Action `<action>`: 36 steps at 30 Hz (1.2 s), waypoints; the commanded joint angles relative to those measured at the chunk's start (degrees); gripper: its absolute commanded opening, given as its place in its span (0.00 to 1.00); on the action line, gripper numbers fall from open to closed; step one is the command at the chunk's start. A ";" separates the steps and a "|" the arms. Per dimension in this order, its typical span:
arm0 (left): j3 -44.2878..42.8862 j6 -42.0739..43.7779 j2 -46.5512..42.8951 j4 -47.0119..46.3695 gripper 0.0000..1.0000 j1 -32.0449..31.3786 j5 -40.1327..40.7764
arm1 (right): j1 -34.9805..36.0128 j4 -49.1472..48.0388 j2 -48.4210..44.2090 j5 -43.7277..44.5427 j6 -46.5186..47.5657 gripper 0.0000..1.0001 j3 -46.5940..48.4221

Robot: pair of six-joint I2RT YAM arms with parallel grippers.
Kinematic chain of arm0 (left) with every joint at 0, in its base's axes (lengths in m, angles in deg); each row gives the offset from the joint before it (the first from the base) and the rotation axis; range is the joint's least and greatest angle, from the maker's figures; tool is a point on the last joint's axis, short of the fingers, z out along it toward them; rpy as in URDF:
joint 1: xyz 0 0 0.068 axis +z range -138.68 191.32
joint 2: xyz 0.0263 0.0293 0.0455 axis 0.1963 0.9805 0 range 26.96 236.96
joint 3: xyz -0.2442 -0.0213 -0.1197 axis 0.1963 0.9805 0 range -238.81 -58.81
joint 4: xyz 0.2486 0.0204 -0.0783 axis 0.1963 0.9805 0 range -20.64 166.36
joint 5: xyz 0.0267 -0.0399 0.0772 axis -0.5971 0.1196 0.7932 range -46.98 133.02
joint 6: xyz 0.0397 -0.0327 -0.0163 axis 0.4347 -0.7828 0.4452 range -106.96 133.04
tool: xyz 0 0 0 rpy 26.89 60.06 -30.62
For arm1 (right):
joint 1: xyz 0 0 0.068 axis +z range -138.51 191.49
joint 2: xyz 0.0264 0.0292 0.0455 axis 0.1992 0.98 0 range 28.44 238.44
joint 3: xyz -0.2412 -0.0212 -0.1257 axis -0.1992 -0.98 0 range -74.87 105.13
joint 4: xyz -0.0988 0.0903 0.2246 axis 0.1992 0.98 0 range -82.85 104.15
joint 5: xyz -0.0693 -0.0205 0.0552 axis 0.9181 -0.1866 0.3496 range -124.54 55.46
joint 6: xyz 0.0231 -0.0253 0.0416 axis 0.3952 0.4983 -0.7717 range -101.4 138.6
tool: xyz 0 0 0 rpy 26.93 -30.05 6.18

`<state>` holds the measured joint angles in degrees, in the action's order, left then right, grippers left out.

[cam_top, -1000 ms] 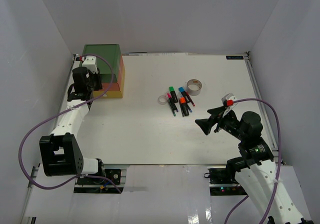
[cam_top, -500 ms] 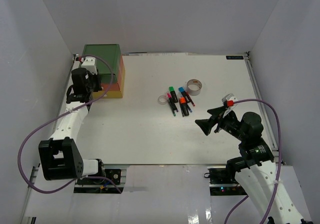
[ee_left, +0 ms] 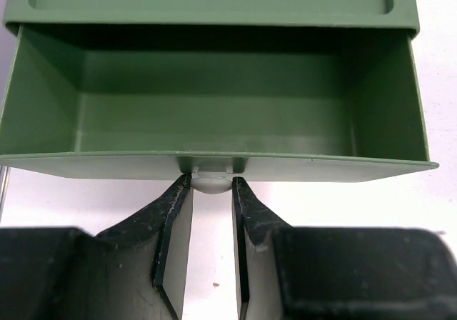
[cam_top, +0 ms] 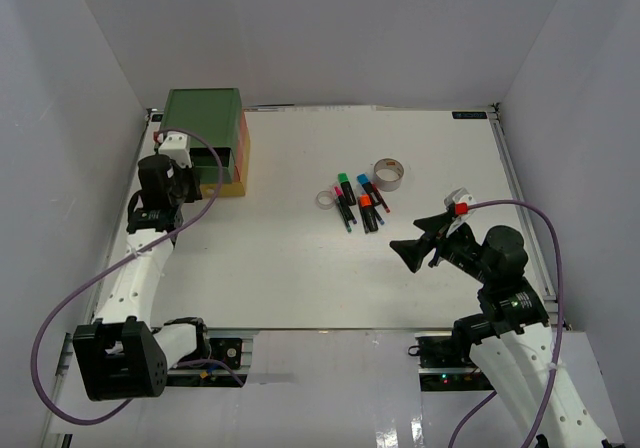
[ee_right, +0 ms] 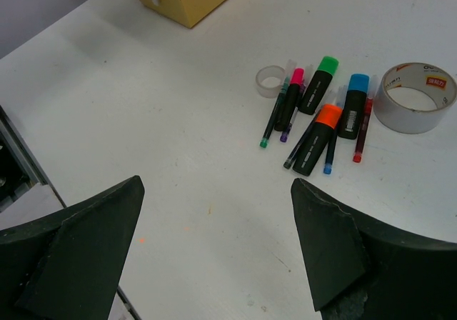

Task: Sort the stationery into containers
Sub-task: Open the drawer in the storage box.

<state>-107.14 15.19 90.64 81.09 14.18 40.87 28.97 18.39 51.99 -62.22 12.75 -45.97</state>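
Left gripper (ee_left: 211, 195) clamped on the small white round knob (ee_left: 212, 183) of the green plastic top drawer (ee_left: 214, 113), which stands slid out with its bare inside in view.
Right gripper (ee_right: 214, 227) has its jaws spread wide and grips nothing, above the white table (ee_right: 178, 191). The short black markers with coloured caps (ee_right: 312, 97) and thin dark pens (ee_right: 274, 117) lie clustered between the small clear tape ring (ee_right: 270, 81) and the grey tape roll (ee_right: 414, 97), well apart from the stacked drawer chest (cam_top: 205, 133).

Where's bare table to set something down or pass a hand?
Free: the wide bare strip of table between the drawer chest and the marker cluster; also the far-right corner beyond the grey tape roll. Crowded: that cluster, with the clear tape ring and tape roll beside it; the open right end effector hangs on its near side.
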 commanded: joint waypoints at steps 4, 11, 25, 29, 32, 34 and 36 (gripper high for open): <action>1.05 -1.71 -4.61 3.21 0.12 -0.04 -1.19 | 0.81 -3.60 -1.05 -0.97 -0.66 0.90 -1.13; 2.01 -4.44 -7.42 7.08 0.13 -0.04 -0.75 | 0.72 -3.25 -1.49 -0.44 -0.66 0.90 -1.13; 2.90 -5.23 -9.98 9.80 0.27 -0.13 -1.45 | 0.98 -3.69 -1.67 -0.36 -1.10 0.90 -1.48; 1.23 -7.07 -10.42 11.91 0.50 -0.13 -2.77 | 0.90 -3.25 -1.32 0.70 -1.27 0.90 -1.31; -0.18 -9.27 -11.38 14.20 0.55 -0.13 -4.43 | 0.98 -2.98 -0.53 0.79 -1.54 0.90 -0.87; -0.53 -10.49 -12.35 14.99 0.60 -0.13 -5.49 | 0.98 -2.81 0.09 0.96 -1.62 0.90 -0.17; -1.06 -11.12 -13.67 16.48 0.64 -0.13 -6.11 | 0.89 -2.28 0.97 1.22 -1.71 0.90 0.18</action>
<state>-105.39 6.52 79.86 95.14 14.15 37.39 29.58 17.26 51.97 -61.63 11.48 -47.48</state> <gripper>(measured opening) 0.630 0.900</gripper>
